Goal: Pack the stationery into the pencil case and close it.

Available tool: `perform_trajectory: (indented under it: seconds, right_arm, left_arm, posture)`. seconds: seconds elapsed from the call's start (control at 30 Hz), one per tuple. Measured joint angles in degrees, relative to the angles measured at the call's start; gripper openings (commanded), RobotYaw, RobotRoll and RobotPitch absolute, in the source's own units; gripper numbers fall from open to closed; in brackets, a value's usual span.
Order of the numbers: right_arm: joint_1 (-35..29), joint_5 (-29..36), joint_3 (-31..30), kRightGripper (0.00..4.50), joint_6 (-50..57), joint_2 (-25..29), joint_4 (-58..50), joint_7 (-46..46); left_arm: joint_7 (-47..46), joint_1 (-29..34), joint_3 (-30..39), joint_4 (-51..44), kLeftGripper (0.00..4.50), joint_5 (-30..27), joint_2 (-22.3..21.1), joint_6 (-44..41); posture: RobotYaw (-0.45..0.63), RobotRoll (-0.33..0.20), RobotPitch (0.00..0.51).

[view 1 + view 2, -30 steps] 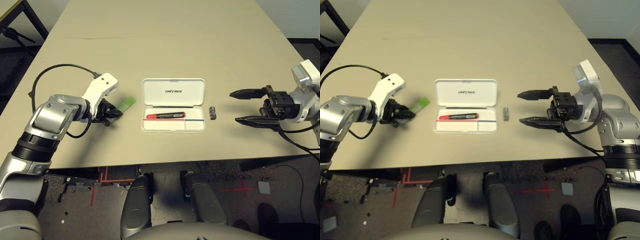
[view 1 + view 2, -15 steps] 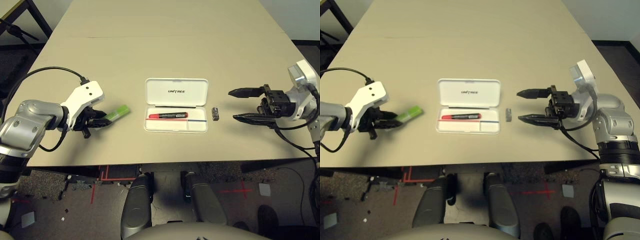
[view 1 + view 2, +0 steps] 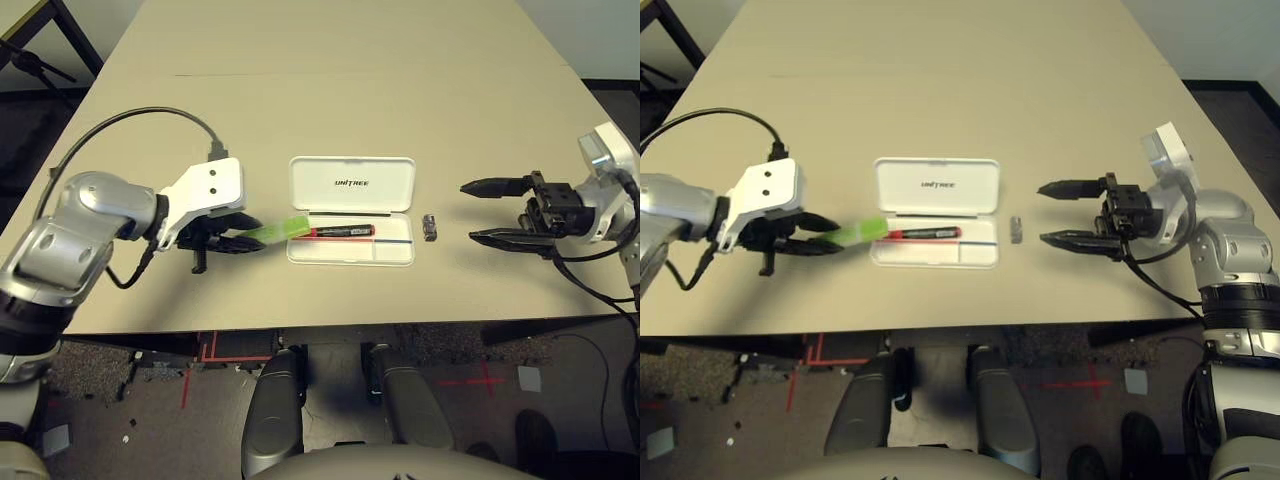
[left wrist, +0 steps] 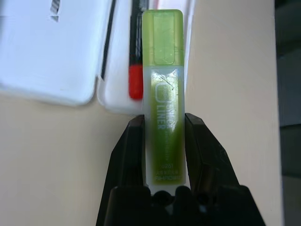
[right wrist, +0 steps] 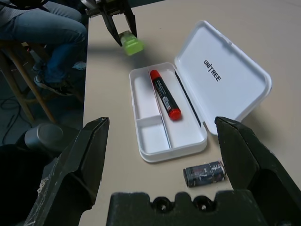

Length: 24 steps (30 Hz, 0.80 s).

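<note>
Left gripper [image 4: 164, 150] pinches green stick [image 4: 163, 84] by its rear end | likely light, rigid, slick plastic | right gripper [image 3: 487, 211] fingers spread near grey block [image 3: 429, 226] | pencil case [image 3: 350, 209] open, holding red marker [image 3: 341, 231].

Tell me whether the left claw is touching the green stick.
Touching. In the left wrist view the left claw has both black fingers pressed against the sides of the green stick, with no gap either side.

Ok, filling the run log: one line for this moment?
left gripper: holds green stick at case edge | marker: in case | right gripper: open, idle
</note>
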State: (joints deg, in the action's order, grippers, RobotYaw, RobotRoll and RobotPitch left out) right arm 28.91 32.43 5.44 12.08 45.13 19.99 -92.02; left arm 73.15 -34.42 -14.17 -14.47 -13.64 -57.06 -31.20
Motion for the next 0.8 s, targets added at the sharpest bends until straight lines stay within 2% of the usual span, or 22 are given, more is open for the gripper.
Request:
perform_trajectory:
  seconds: [0.4,0.57,0.8]
  right_arm:
    - [-1.5,0.0,0.4,4.50,-0.3,0.0,-2.6,2.6]
    - [-4.9,-0.1,1.1,4.50,-0.2,0.1,-5.9,5.0]
    - [-5.3,-0.1,2.1,4.50,0.3,0.2,-7.6,6.9]
  left_arm:
    - [0.6,-5.0,-8.7,4.5,1.08,4.4,11.8,2.6]
    - [0.9,-6.5,-10.2,10.0,1.08,7.5,14.7,6.6]
    - [1.4,-7.5,-11.9,13.7,1.08,10.1,18.0,9.6]
  posture:
    - [-0.05,0.000,0.210]
    - [-0.07,0.000,0.209]
    - [-0.09,0.000,0.206]
